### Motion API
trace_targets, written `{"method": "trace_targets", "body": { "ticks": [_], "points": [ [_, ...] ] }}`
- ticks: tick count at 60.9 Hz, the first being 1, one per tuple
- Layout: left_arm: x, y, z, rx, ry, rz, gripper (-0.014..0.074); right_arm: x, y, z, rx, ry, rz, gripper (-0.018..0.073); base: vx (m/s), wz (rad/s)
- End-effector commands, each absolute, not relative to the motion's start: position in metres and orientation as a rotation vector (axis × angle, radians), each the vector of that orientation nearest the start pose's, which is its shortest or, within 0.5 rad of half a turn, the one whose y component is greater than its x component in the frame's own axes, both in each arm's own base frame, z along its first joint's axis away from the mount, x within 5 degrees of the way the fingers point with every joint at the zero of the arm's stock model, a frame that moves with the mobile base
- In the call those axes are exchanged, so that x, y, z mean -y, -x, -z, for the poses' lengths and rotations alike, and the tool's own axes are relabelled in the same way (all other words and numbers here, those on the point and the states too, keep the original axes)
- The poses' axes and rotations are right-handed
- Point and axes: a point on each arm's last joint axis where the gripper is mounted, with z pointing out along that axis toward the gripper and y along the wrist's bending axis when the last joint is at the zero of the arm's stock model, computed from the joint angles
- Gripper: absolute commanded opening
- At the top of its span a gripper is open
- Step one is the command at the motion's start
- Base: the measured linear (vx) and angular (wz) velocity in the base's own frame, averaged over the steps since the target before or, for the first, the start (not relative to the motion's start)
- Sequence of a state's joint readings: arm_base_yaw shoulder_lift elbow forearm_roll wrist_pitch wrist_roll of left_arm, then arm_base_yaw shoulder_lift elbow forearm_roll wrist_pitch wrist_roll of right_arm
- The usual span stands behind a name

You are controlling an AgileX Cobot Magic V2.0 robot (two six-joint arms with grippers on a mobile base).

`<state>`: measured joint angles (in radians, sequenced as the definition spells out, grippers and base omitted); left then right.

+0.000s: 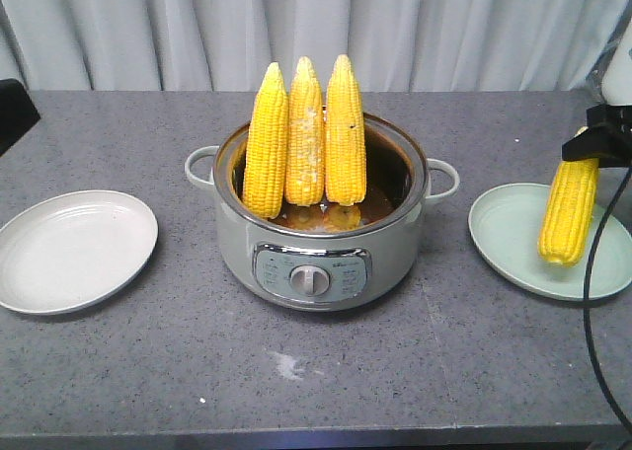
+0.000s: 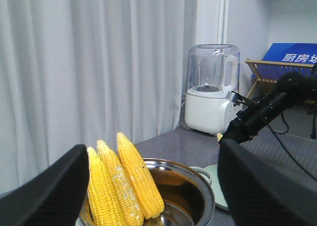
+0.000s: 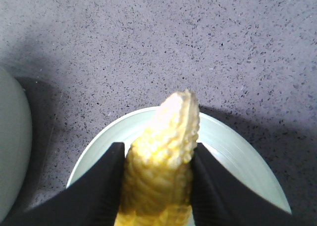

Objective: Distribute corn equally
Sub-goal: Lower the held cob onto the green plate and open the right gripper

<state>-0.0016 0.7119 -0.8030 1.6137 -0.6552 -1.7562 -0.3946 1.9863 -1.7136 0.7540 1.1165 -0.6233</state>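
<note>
Three cobs of corn stand upright in a grey cooker pot at the table's middle, leaning on its back rim; the middle one has whitish patches. A fourth corn cob hangs point-up over the pale green plate on the right, with my right gripper shut on its upper end. In the right wrist view the black fingers press both sides of that cob above the plate. My left gripper is open, away from the pot, with the three cobs seen between its fingers.
A white plate lies left of the pot. A cable hangs from the right arm across the green plate. A blender and a wooden rack stand beyond the table's right end. Curtains close off the back.
</note>
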Motion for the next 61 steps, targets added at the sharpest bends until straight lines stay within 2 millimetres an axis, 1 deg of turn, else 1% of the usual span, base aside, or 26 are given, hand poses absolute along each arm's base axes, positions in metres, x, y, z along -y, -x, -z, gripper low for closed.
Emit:
{"method": "trace_targets", "body": {
  "ticks": [1,5,10,22,26,29,36,43,53,61],
  "points": [
    [0.054,-0.125,-0.426,-1.368,-0.403,0.599,0.0516,0.111,-0.414,-0.305,-2.392,-0.008,-0.632,0.0062,0.00,0.00],
    [0.054,-0.125,-0.426,-1.368,-0.403,0.599,0.0516,0.112,-0.414,-0.303,-2.403,-0.005,-0.624,0.0105,0.00,0.00],
    [0.054,-0.125,-0.426,-1.368,-0.403,0.599,0.0516,0.113,-0.414,-0.302,-2.413,0.002,-0.609,0.0190,0.00,0.00],
    [0.054,-0.125,-0.426,-1.368,-0.403,0.599,0.0516,0.113,-0.413,-0.301,-2.425,-0.004,-0.609,0.0468,0.00,0.00],
    [0.054,-0.125,-0.426,-1.368,-0.403,0.599,0.0516,0.113,-0.413,-0.301,-2.424,-0.005,-0.607,0.0531,0.00,0.00],
    [0.054,-0.125,-0.426,-1.368,-0.403,0.599,0.0516,0.113,-0.413,-0.301,-2.424,-0.007,-0.608,0.0554,0.00,0.00],
    [0.054,-0.125,-0.426,-1.368,-0.403,0.599,0.0516,0.112,-0.413,-0.303,-2.420,-0.035,-0.619,0.0557,0.00,0.00],
    [0.054,-0.125,-0.426,-1.368,-0.403,0.599,0.0516,0.110,-0.410,-0.314,-2.391,-0.032,-0.620,0.0545,0.00,0.00],
    [0.054,-0.125,-0.426,-1.368,-0.403,0.599,0.0516,0.102,-0.398,-0.346,-2.300,-0.019,-0.641,0.0517,0.00,0.00],
    [0.055,-0.125,-0.426,-1.368,-0.407,0.603,0.0516,0.090,-0.380,-0.381,-2.209,0.049,-0.661,0.0464,0.00,0.00]
  ]
}}
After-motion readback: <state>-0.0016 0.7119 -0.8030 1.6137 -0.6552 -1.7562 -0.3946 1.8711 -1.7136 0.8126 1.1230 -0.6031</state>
